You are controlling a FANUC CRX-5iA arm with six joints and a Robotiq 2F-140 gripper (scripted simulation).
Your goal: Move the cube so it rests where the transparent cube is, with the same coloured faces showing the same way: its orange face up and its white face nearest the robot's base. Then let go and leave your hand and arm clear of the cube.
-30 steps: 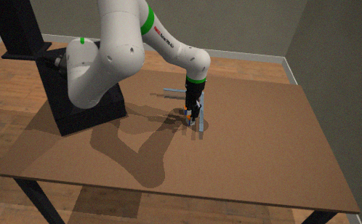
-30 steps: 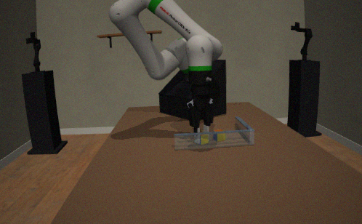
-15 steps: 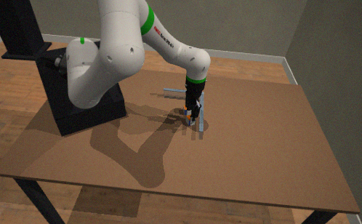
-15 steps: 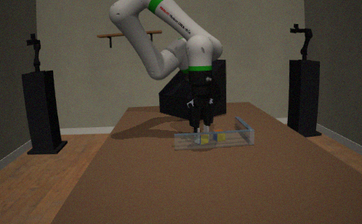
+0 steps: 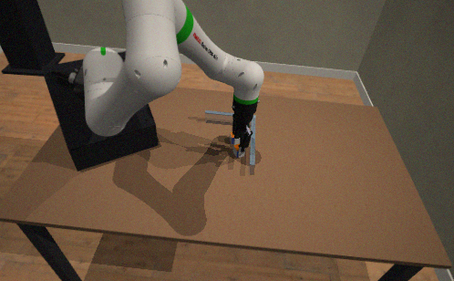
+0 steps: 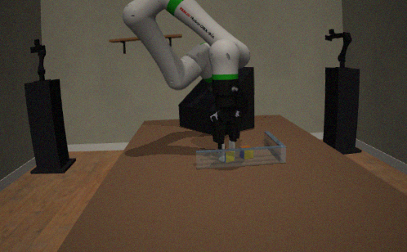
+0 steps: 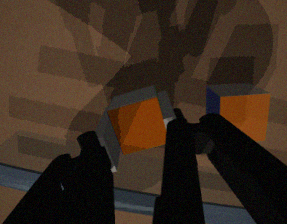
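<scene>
Cube (image 7: 139,124) | orange face up | clamped in gripper (image 7: 137,145) | on table (image 5: 325,182)

A bare test room set up like a small robotics lab: plain grey-green walls (image 6: 103,90) with white skirting, a wood-plank floor (image 5: 5,114), and one long brown table (image 5: 325,192) on dark legs. At the table's far edge the white arm (image 5: 128,78) stands on a black pedestal (image 5: 115,141). Beyond either long edge, tall black stands (image 6: 46,123) carry cameras, and a small wooden shelf (image 6: 144,39) hangs on the back wall.
</scene>
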